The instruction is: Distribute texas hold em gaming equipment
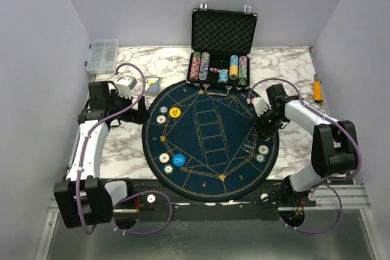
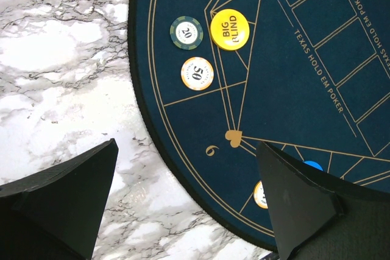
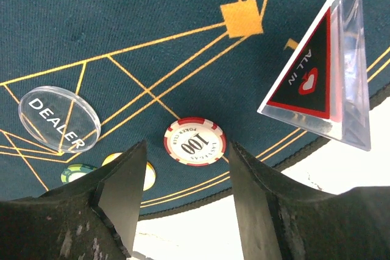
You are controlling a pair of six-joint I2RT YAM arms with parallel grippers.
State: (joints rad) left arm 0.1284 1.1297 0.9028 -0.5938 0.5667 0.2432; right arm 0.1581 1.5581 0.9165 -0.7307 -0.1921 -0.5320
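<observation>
Red-rimmed chip (image 3: 194, 142) sits within spread right gripper (image 3: 186, 143), clear wedge (image 3: 323, 77) near; left gripper (image 2: 187, 143) spread.

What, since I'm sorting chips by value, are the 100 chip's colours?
White centre, red-and-white rim on the 100 chip; right wrist view shows it best.

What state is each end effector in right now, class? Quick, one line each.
Left end effector: open, empty.
Right end effector: open, fingers either side of the 100 chip, not gripping it.

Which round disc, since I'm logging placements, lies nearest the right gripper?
The red-and-white poker chip marked 100, flat on the dark-blue mat between the fingertips of the right gripper; the clear dealer disc lies farther left.
</observation>
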